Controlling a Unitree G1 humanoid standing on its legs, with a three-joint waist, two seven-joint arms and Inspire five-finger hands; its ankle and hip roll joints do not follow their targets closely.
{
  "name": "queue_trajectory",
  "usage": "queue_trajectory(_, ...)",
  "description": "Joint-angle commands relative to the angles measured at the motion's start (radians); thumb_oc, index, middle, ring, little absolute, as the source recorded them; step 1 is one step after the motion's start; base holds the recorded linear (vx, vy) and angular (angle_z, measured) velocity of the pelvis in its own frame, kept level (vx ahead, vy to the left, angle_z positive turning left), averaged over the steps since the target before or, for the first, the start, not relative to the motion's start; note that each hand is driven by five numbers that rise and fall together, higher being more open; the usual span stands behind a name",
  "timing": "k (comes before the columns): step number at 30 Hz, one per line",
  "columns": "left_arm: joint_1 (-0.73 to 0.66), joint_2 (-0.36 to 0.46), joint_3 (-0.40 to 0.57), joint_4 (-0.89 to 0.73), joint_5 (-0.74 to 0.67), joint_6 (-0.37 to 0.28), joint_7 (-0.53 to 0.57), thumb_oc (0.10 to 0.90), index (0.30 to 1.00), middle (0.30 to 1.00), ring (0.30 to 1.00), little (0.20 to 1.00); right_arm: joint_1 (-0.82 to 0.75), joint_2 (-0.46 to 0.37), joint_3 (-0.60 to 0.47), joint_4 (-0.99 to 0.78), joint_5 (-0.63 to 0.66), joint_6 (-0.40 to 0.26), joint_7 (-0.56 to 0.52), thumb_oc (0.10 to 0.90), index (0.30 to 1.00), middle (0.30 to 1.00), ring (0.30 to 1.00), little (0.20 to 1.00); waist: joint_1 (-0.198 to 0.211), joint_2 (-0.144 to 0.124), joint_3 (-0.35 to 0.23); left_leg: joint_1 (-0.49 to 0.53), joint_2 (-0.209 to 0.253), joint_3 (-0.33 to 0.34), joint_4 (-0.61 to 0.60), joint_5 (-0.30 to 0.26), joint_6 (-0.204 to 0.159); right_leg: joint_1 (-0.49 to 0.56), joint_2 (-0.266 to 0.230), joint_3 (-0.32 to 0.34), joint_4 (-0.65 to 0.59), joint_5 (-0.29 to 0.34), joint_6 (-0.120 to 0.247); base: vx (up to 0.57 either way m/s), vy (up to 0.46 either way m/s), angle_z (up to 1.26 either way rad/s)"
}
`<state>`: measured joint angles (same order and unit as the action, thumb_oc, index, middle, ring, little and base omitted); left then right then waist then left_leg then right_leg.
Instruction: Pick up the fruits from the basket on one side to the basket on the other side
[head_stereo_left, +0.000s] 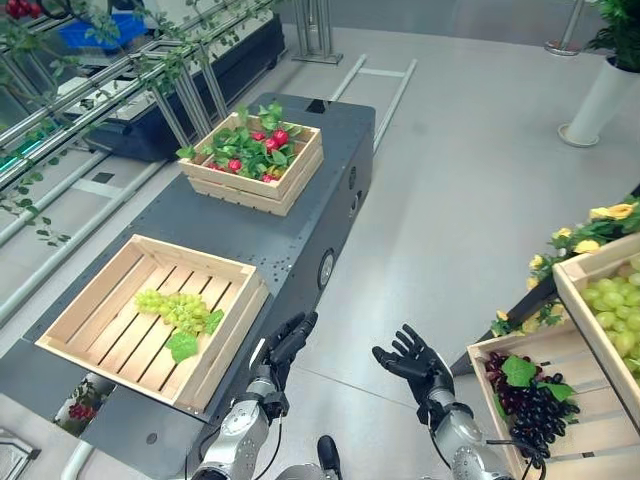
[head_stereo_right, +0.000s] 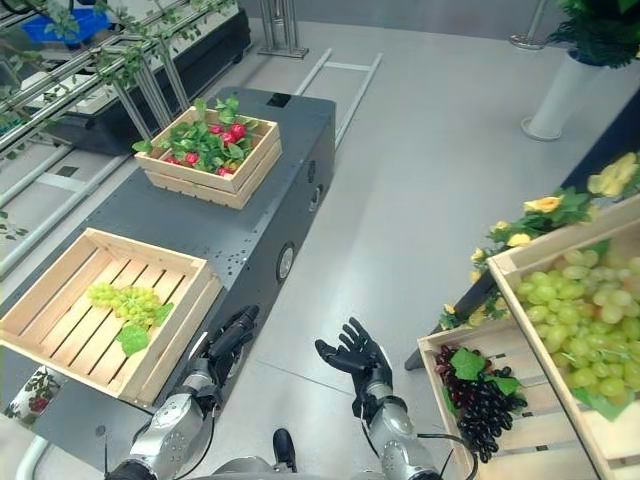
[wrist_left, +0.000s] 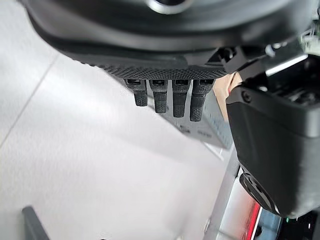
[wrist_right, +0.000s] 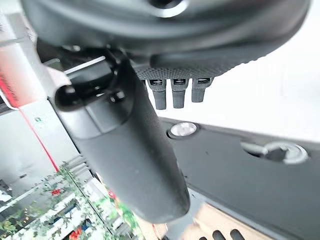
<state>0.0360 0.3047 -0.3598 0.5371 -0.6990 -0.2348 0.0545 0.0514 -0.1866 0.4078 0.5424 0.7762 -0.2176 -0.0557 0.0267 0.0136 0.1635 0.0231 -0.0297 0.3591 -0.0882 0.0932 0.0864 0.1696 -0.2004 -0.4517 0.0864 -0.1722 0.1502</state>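
I see a pale grey floor (head_stereo_left: 450, 180) under me, with a dark cart (head_stereo_left: 290, 230) on my left and wooden crates on my right. My left hand (head_stereo_left: 287, 343) hangs by the cart's near corner with its fingers straight and holding nothing; my right hand (head_stereo_left: 412, 362) is over bare floor, fingers spread and empty. The near crate (head_stereo_left: 100, 290) on the cart holds green grapes (head_stereo_left: 178, 310). At my right, a low crate (head_stereo_left: 580, 430) holds dark grapes (head_stereo_left: 530, 402), and the crate above it (head_stereo_left: 590, 270) holds more green grapes (head_stereo_left: 615, 305). Farther along the cart stands a crate of red fruit and leaves (head_stereo_left: 255, 152). Open floor lies between the cart and the right-hand crates.
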Motion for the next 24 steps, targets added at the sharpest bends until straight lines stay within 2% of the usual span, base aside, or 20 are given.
queue_trajectory(1, -0.064, -0.013, -0.004, -0.092, 0.038, -0.128, -0.01, 0.8, 0.9, 0.9, 0.9, 0.9, -0.049, -0.013, -0.014, -0.086, -0.068, -0.11, 0.05, 0.8, 0.9, 0.9, 0.9, 0.9, 0.013, 0.018, -0.009, 0.042, 0.04, -0.061, 0.001, -0.116, -0.082, -0.05, 0.04, -0.015, -0.048, 0.108, -0.064, 0.09, 0.181, 0.02)
queue_trajectory(4, -0.061, -0.001, -0.001, -0.109, 0.081, -0.132, -0.022, 0.8, 0.9, 0.9, 0.9, 0.9, -0.061, -0.015, -0.002, -0.092, -0.068, -0.117, 0.054, 0.8, 0.9, 0.9, 0.9, 0.9, 0.033, 0.014, -0.005, 0.043, 0.018, -0.063, 0.001, -0.134, -0.057, -0.062, 0.002, -0.023, -0.013, 0.145, -0.048, 0.1, 0.217, 0.04)
queue_trajectory(6, -0.062, 0.008, -0.011, -0.123, 0.112, -0.142, -0.034, 0.8, 0.9, 0.9, 0.9, 0.9, -0.07, -0.014, 0.0, -0.088, -0.075, -0.118, 0.053, 0.8, 0.9, 0.9, 0.9, 0.9, 0.042, 0.015, 0.0, 0.041, 0.007, -0.069, 0.006, -0.141, -0.042, -0.074, -0.017, -0.022, 0.043, 0.146, -0.047, 0.1, 0.223, 0.1)
queue_trajectory(9, -0.073, 0.031, -0.028, -0.144, 0.155, -0.153, -0.063, 0.8, 0.9, 0.9, 0.9, 0.9, -0.079, -0.019, 0.0, -0.09, -0.074, -0.115, 0.057, 0.8, 0.9, 0.9, 0.9, 0.9, 0.048, 0.021, 0.01, 0.033, -0.022, -0.095, 0.019, -0.152, -0.011, -0.122, -0.061, 0.001, 0.247, 0.161, -0.046, 0.11, 0.251, 0.15)
queue_trajectory(10, -0.083, 0.042, -0.04, -0.157, 0.161, -0.155, -0.091, 0.8, 0.9, 0.9, 0.9, 0.9, -0.071, -0.029, 0.002, -0.105, -0.052, -0.117, 0.066, 0.8, 0.9, 0.9, 0.9, 0.9, 0.039, 0.027, 0.024, 0.037, -0.046, -0.112, 0.031, -0.16, 0.007, -0.189, -0.103, 0.04, 0.451, 0.185, -0.047, 0.15, 0.292, 0.23)
queue_trajectory(12, -0.087, 0.051, -0.05, -0.166, 0.151, -0.148, -0.112, 0.8, 0.9, 0.9, 0.9, 0.9, -0.062, -0.039, 0.0, -0.115, -0.034, -0.113, 0.07, 0.8, 0.9, 0.9, 0.9, 0.9, 0.028, 0.029, 0.037, 0.047, -0.059, -0.131, 0.037, -0.168, 0.016, -0.231, -0.115, 0.068, 0.563, 0.189, -0.052, 0.16, 0.193, 0.51)
queue_trajectory(13, -0.088, 0.054, -0.056, -0.174, 0.146, -0.127, -0.126, 0.8, 0.9, 0.9, 0.9, 0.9, -0.049, -0.047, 0.0, -0.116, -0.019, -0.104, 0.075, 0.8, 0.9, 0.9, 0.9, 0.9, 0.01, 0.033, 0.05, 0.072, -0.065, -0.157, 0.032, -0.172, 0.02, -0.285, -0.106, 0.107, 0.617, 0.195, -0.053, 0.17, 0.054, 0.64)
queue_trajectory(15, -0.087, 0.063, -0.072, -0.188, 0.139, -0.113, -0.149, 0.8, 0.9, 0.9, 0.9, 0.9, -0.033, -0.055, 0.003, -0.123, 0.005, -0.104, 0.08, 0.8, 0.9, 0.9, 0.9, 0.9, -0.02, 0.036, 0.062, 0.101, -0.061, -0.201, 0.022, -0.174, 0.015, -0.343, -0.036, 0.167, 0.536, 0.207, -0.052, 0.16, -0.045, 0.58)
queue_trajectory(16, -0.086, 0.064, -0.073, -0.189, 0.137, -0.112, -0.151, 0.8, 0.9, 0.9, 0.9, 0.9, -0.03, -0.056, 0.003, -0.124, 0.008, -0.103, 0.085, 0.8, 0.9, 0.9, 0.9, 0.9, -0.024, 0.037, 0.063, 0.104, -0.06, -0.205, 0.021, -0.175, 0.014, -0.346, -0.029, 0.171, 0.523, 0.209, -0.053, 0.16, -0.168, 0.65)
queue_trajectory(17, -0.09, 0.073, -0.086, -0.199, 0.133, -0.112, -0.156, 0.8, 0.9, 0.9, 0.9, 0.9, -0.019, -0.058, 0.002, -0.123, 0.02, -0.105, 0.112, 0.8, 0.9, 0.9, 0.9, 0.9, -0.04, 0.034, 0.073, 0.111, -0.047, -0.221, 0.029, -0.19, 0.002, -0.36, 0.013, 0.211, 0.34, 0.23, -0.047, 0.16, -0.217, 0.79)
queue_trajectory(19, -0.107, 0.074, -0.099, -0.198, 0.135, -0.122, -0.16, 0.8, 0.9, 0.9, 0.9, 0.9, -0.036, -0.057, -0.006, -0.104, 0.03, -0.108, 0.127, 0.8, 0.9, 0.9, 0.9, 0.9, -0.044, 0.027, 0.077, 0.093, -0.043, -0.242, 0.04, -0.202, -0.004, -0.366, 0.045, 0.262, 0.069, 0.285, -0.037, 0.15, -0.275, 0.93)
queue_trajectory(20, -0.12, 0.072, -0.112, -0.196, 0.143, -0.128, -0.161, 0.8, 0.9, 0.9, 0.9, 0.9, -0.047, -0.053, -0.017, -0.089, 0.043, -0.102, 0.138, 0.8, 0.9, 0.9, 0.9, 0.9, -0.05, 0.024, 0.08, 0.091, -0.048, -0.269, 0.042, -0.211, -0.004, -0.373, 0.058, 0.315, -0.076, 0.318, -0.022, 0.14, -0.219, 0.59)
queue_trajectory(21, -0.123, 0.071, -0.116, -0.196, 0.146, -0.129, -0.163, 0.8, 0.9, 0.9, 0.9, 0.9, -0.051, -0.052, -0.022, -0.084, 0.048, -0.099, 0.141, 0.8, 0.9, 0.9, 0.9, 0.9, -0.051, 0.023, 0.079, 0.088, -0.051, -0.277, 0.043, -0.214, -0.003, -0.377, 0.062, 0.334, -0.112, 0.328, -0.019, 0.22, -0.278, 0.55)
queue_trajectory(22, -0.131, 0.072, -0.125, -0.197, 0.151, -0.129, -0.184, 0.8, 0.9, 0.9, 0.9, 0.9, -0.064, -0.048, -0.034, -0.063, 0.054, -0.103, 0.139, 0.8, 0.9, 0.9, 0.9, 0.9, -0.055, 0.024, 0.082, 0.09, -0.054, -0.308, 0.049, -0.222, 0.0, -0.38, 0.077, 0.381, -0.167, 0.334, -0.019, 0.27, -0.351, 0.7)
queue_trajectory(24, -0.144, 0.075, -0.135, -0.195, 0.157, -0.123, -0.216, 0.8, 0.9, 0.9, 0.9, 0.9, -0.086, -0.038, -0.039, -0.038, 0.049, -0.11, 0.127, 0.8, 0.9, 0.9, 0.9, 0.9, -0.06, 0.019, 0.082, 0.087, -0.058, -0.357, 0.075, -0.238, 0.005, -0.361, 0.093, 0.439, -0.145, 0.313, -0.024, 0.3, -0.384, 0.91)
